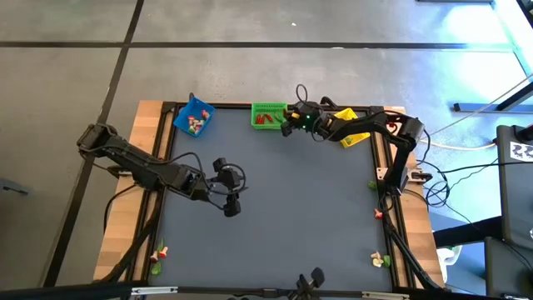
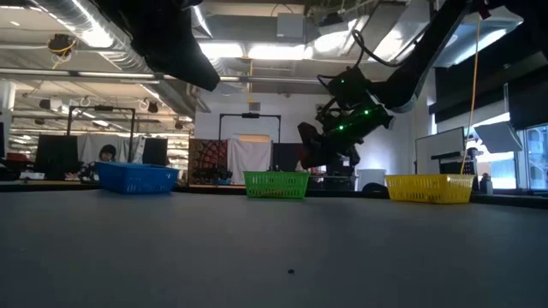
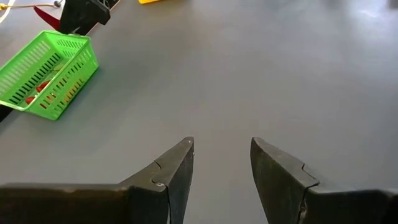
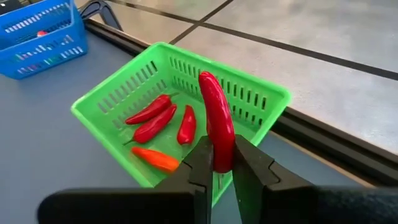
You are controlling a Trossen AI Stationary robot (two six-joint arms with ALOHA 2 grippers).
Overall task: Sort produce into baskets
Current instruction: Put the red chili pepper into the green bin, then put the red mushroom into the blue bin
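From above, the right gripper [image 1: 293,123] hangs at the small green slatted plastic basket [image 1: 266,109], the blue one [image 1: 200,109] and yellow one [image 1: 345,114] flanking; the left gripper [image 1: 231,193] waits mid-table, parted and empty. At table level, dark matte tabletop [image 2: 274,248], lit workshop behind. Right wrist: fingers pinched on a glossy red toy chilli pepper [image 4: 217,122], poised over its matching peppers, likely for dropping.

I worked in a large open-plan robotics lab: exposed ceiling ducts [image 2: 94,26] and strip lighting [image 2: 248,51] hung overhead, monitors [image 2: 56,156] lined distant desks where a person [image 2: 107,153] sat, and bare concrete floor [image 1: 250,50] surrounded my table [image 1: 283,208].
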